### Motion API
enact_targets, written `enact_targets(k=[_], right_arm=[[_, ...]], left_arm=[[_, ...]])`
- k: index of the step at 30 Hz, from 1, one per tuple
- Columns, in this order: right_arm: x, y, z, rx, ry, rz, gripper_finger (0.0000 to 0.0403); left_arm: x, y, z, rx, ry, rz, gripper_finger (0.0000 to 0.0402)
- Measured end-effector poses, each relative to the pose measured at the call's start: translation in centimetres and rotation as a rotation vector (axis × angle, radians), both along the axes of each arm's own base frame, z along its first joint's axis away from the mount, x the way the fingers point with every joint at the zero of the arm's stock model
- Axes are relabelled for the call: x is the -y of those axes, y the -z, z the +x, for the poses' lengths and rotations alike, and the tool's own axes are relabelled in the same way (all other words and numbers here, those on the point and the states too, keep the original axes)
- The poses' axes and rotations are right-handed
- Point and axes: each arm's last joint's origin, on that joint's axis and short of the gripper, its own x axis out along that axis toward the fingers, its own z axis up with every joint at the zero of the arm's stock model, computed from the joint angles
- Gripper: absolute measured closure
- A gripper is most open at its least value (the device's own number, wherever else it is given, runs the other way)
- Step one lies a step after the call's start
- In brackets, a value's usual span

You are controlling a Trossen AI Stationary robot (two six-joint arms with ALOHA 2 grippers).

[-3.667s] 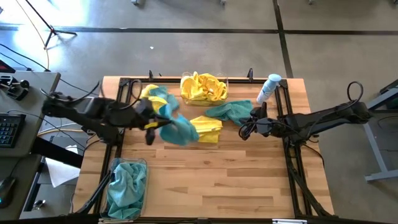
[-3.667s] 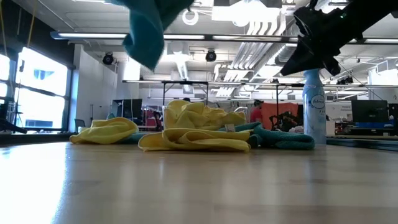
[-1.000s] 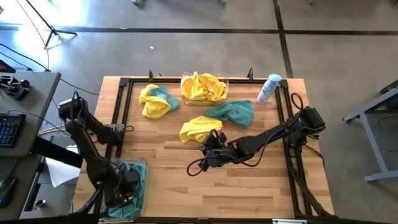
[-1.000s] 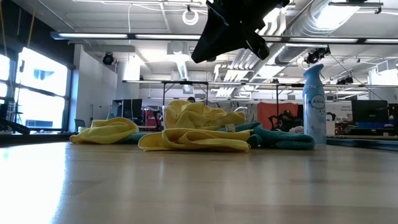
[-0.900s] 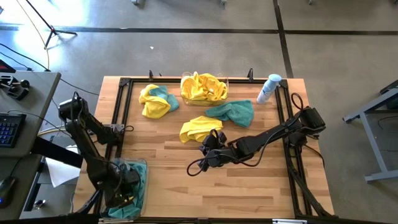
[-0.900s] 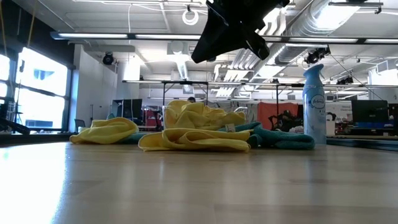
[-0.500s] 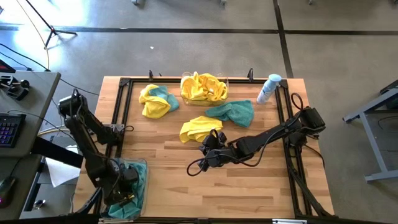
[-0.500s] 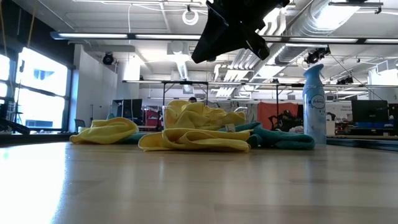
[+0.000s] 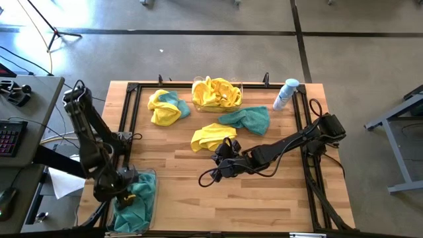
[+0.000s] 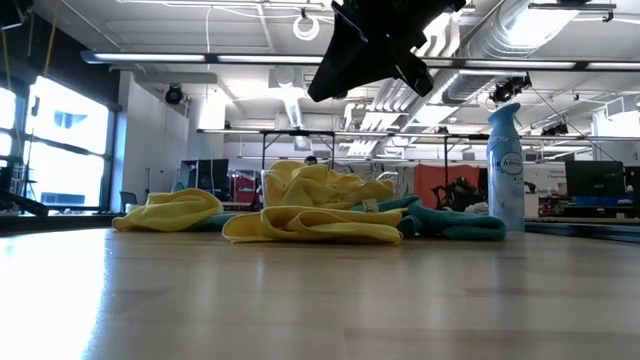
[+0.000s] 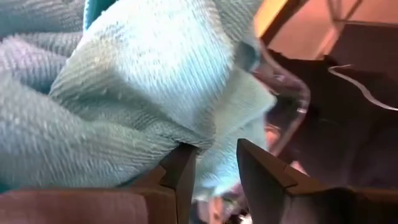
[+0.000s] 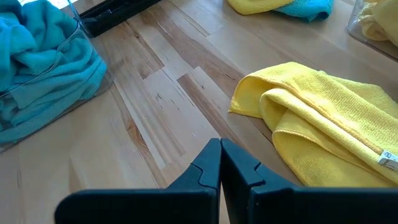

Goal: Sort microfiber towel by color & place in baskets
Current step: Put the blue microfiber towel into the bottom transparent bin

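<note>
At the table's near left corner a clear basket (image 9: 154, 198) holds teal towels (image 9: 139, 198). My left gripper (image 9: 122, 188) hangs over it, open, its fingertips (image 11: 186, 163) right at the teal cloth (image 11: 143, 81). A second basket (image 9: 240, 84) at the far middle holds yellow towels (image 9: 215, 92). One yellow towel (image 9: 211, 135) lies loose at mid table. My right gripper (image 12: 219, 152) hovers shut just near of it, above the wood. A teal towel (image 9: 248, 119) and a yellow-and-teal heap (image 9: 165, 107) lie farther back. My left gripper stands open against the top teal towel (image 11: 186, 134) in the near left basket, coming from above. I cannot tell whether its fingertips touch the cloth. Nothing sits between the fingers.
A white-and-blue spray bottle (image 9: 285, 94) stands at the far right. A black frame (image 9: 129, 119) runs along the left and right table edges. Bare wood (image 9: 251, 205) stretches across the near half. A desk with a keyboard (image 9: 10, 135) stands left of the table.
My left gripper has come down to the teal towels in the near left basket. The towels stay in the basket.
</note>
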Motion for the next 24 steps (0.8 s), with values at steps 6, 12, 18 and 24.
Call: enact_targets(k=[6, 12, 18, 24], right_arm=[[0.0, 0.0, 0.0, 0.000, 0.000, 0.000, 0.0403], [0.0, 0.0, 0.0, -0.005, 0.000, -0.002, 0.0403], [0.4, 0.1, 0.0, -0.013, 0.010, -0.005, 0.0403], [0.9, 0.1, 0.2, -0.013, 0.026, -0.003, 0.0403]], left_arm=[[-0.9, -1.2, -0.3, 0.049, -0.036, -0.052, 0.0293], [-1.4, -1.7, -0.5, 0.099, -0.044, -0.057, 0.0294], [-2.8, -1.1, -1.2, 0.030, -0.031, 0.081, 0.0294], [-3.7, -0.4, -1.6, -0.037, -0.029, 0.200, 0.0294]])
